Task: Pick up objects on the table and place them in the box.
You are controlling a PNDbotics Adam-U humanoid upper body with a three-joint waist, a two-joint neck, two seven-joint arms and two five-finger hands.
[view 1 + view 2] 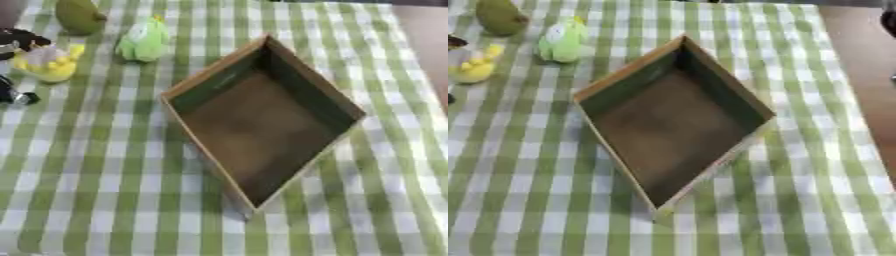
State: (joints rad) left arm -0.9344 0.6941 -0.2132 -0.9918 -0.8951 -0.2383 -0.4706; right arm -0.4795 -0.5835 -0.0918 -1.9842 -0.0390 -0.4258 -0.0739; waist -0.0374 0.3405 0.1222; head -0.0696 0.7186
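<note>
Currently your box (262, 120) sits mid-table, turned cornerwise like a diamond, and nothing shows inside it. The objects to collect all lie up and to its left: a light green toy (143, 41) nearest the box's top corner, an olive rounded thing (79, 16) beyond it, and a yellow toy (50, 64) at the left edge. Your left hand (16, 42) shows only as dark parts around that yellow toy; it is open, not gripping. Your right hand just shows at the right edge of your right eye's view. Nothing blocks the checked cloth (105, 190) between toys and box.
</note>
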